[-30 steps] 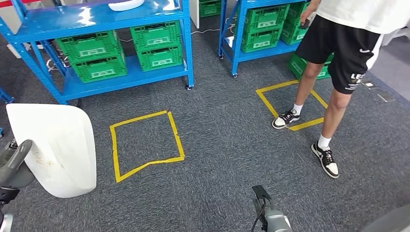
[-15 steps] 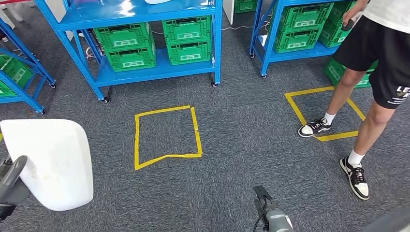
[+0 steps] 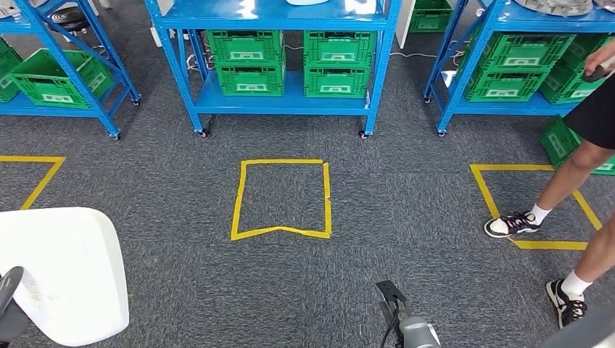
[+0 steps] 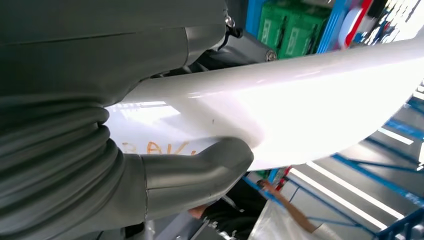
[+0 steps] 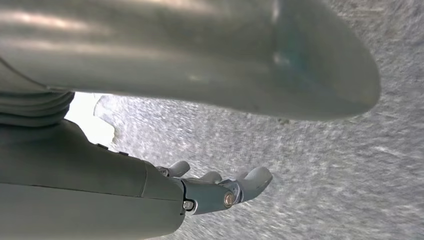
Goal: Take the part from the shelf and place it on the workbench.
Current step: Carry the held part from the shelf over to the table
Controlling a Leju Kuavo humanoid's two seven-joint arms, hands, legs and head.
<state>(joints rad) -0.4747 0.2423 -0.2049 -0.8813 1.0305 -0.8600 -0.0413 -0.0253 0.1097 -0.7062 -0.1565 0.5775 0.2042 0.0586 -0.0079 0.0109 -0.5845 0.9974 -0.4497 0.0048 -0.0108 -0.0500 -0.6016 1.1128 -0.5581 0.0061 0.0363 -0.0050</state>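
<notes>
White part (image 3: 62,272) — in left hand (image 4: 165,175)

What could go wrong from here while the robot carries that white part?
The left hand holds the large white part near one end, thumb pressed on its glossy surface, so it might slip or tip. A person's leg stands close on the right, by the taped floor square; a turn could perhaps bring the robot too near.
</notes>
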